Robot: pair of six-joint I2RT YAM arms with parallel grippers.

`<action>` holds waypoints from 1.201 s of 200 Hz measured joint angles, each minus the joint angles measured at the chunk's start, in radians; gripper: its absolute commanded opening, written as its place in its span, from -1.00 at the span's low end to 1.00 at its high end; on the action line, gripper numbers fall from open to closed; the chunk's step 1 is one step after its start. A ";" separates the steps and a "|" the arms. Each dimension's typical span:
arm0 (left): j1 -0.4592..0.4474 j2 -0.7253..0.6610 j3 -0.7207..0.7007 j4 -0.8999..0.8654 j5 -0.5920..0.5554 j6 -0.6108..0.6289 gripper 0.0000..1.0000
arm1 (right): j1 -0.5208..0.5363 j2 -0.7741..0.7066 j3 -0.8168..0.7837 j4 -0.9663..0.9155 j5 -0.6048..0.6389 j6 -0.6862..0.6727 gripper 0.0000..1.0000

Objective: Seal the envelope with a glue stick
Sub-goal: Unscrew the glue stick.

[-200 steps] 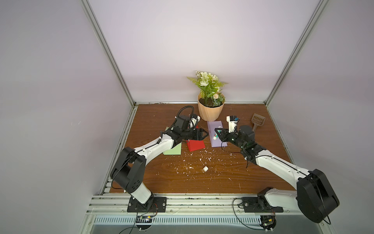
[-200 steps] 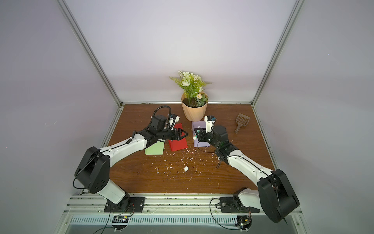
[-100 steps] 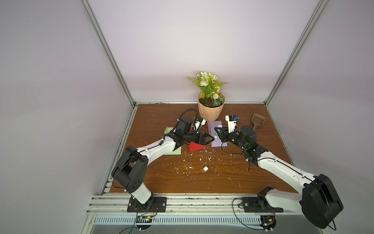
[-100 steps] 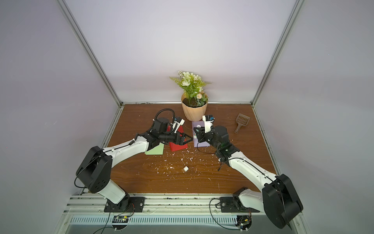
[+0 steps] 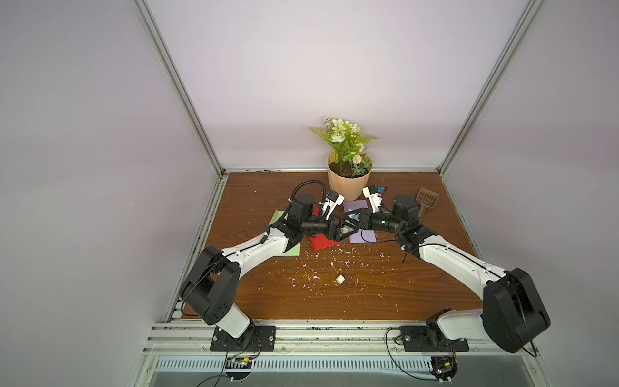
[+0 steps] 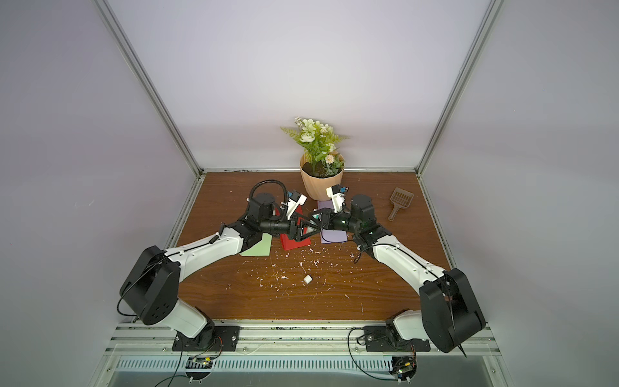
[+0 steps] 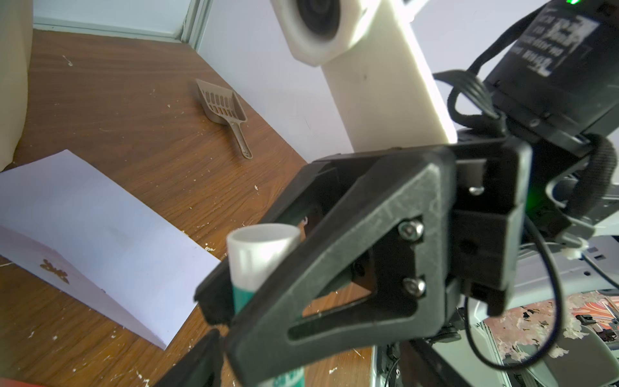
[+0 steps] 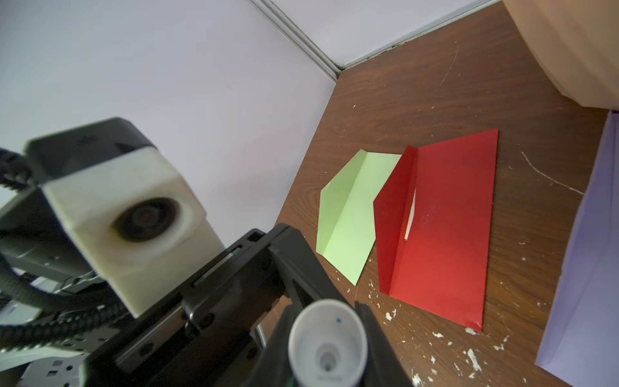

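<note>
Brown wood table [image 5: 368,295] inside a booth with pale walls, seen from above. Two white and black robot arms reach in from the near edge and meet nose to nose over the middle of the table.

The right gripper [image 6: 316,219] is closed on the glue stick [image 7: 258,251], a white tube with a teal band. Its black triangular fingers [image 7: 351,268] clamp the tube on the band, and the white end pokes out past them. The glue stick is held in the air, off the table, above the gap between the red envelope [image 8: 445,228] and the purple envelope [image 7: 100,234].

The left gripper [image 5: 346,229] points straight at the right one, so close that they overlap in both top views. One of its fingers shows just beside the tube in the left wrist view. Its jaws are wide open, not clamped on the tube.

Three envelopes lie flat. The green envelope [image 8: 348,214] is farthest left with its flap open. The red one sits just right of it, flap open too, with a small gap between them. The purple one lies apart to the right, close to a tan flower pot [image 5: 348,184] at the back wall.

A brown scoop [image 5: 427,201] lies near the back right corner. White flecks [image 5: 318,268] litter the wood nearer the arms' bases, with a small white stub [image 5: 340,279] among them.
</note>
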State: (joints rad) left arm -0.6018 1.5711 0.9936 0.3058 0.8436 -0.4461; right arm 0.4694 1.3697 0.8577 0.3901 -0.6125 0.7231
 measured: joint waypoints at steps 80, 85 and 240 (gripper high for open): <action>0.006 0.001 -0.001 -0.037 -0.009 -0.018 -0.63 | 0.000 0.000 0.000 0.008 -0.050 0.028 -1.00; 0.006 0.001 -0.001 -0.039 -0.009 -0.017 -0.67 | 0.000 0.000 0.000 0.005 -0.050 0.026 -1.00; -0.001 0.003 -0.027 0.007 -0.011 -0.040 -1.00 | -0.071 -0.008 -0.062 0.198 -0.177 0.158 0.11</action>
State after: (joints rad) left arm -0.6025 1.5745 0.9661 0.3130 0.8330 -0.4866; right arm 0.3985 1.3617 0.7956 0.5884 -0.7898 0.8810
